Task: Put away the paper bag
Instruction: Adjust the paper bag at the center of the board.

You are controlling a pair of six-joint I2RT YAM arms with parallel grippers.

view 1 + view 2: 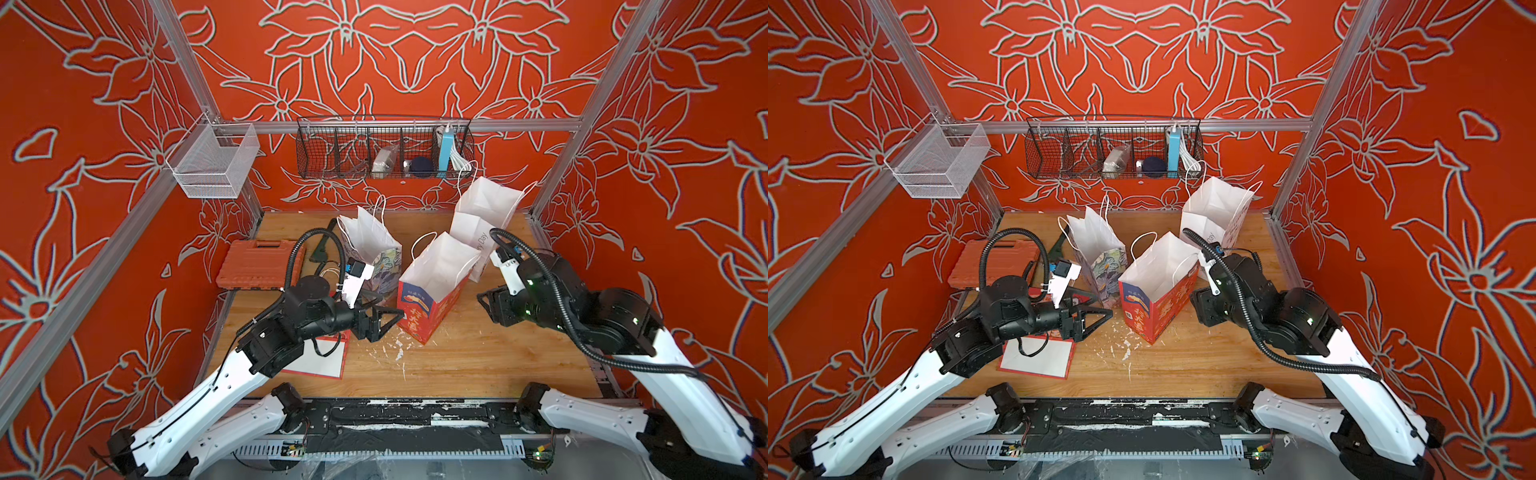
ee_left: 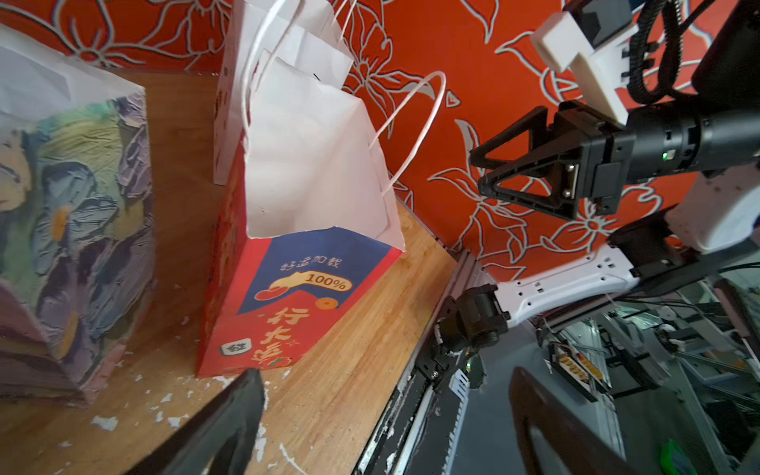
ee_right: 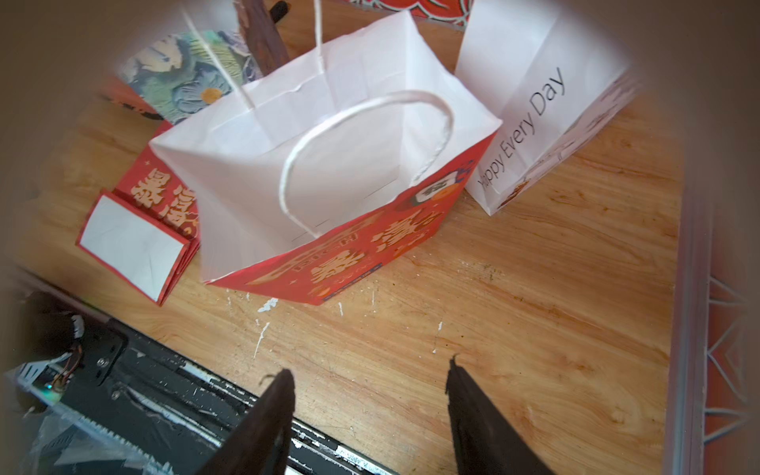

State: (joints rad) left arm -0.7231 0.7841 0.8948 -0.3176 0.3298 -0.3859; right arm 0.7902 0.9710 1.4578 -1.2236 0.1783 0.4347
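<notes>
Both arms' jaws spread, empty, either side of red paper bag (image 1: pixel 420 316); floral bag (image 1: pixel 386 266), white bag (image 1: pixel 484 208) behind.

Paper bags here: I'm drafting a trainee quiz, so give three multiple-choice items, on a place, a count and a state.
1. The folded red bag lies: A) in a basket B) flat on the table beneath the left arm C) inside another bag
2. Bags standing upright: A) one B) three C) five
3. The left end effector is: A) open, empty B) shut on a handle C) shut on a box
1B, seen flat there in both top views; 2B, floral bag, red bag and white bag stand; 3A, jaws apart, nothing between.
</notes>
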